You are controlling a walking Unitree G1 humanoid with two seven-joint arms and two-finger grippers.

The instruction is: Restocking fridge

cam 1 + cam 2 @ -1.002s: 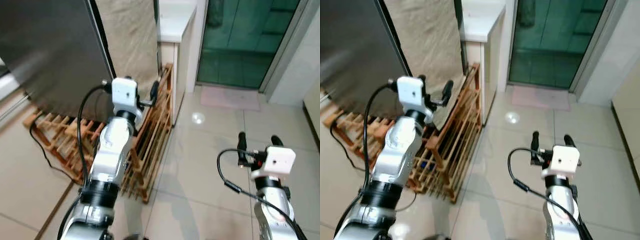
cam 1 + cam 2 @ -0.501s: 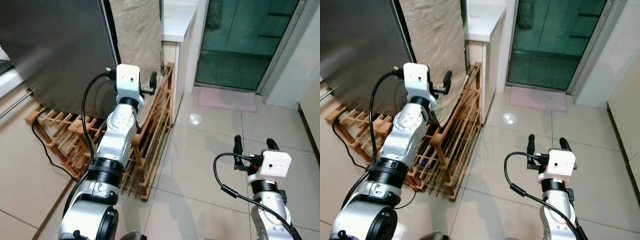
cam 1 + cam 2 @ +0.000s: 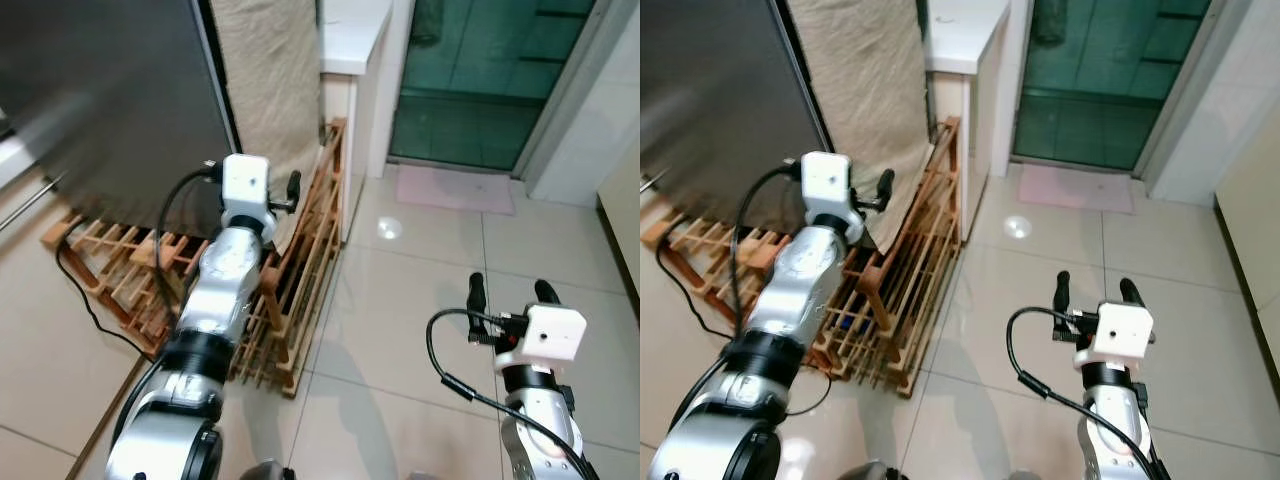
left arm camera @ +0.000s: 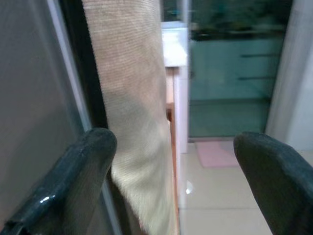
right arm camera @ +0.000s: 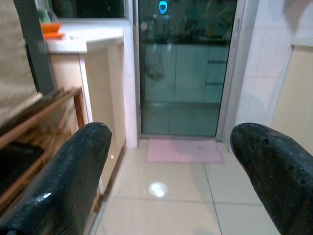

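Basically left gripper (image 3: 280, 190) w/ fingers spread, empty, up by fridge (image 3: 110, 100) edge; could snag the cloth (image 3: 265, 80) or wooden rack (image 3: 300, 270). Right gripper (image 3: 507, 292) spread, empty, over floor.

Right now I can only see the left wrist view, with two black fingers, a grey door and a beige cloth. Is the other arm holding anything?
Observer: No. The right gripper is open and empty, above the floor tiles.
Operator: What's under my left arm?
Observer: A wooden rack on the floor, beside the grey door. The left gripper hangs open above it.
Operator: Could I trip on anything?
Observer: Maybe. A black cable trails across the floor by the rack's left end.
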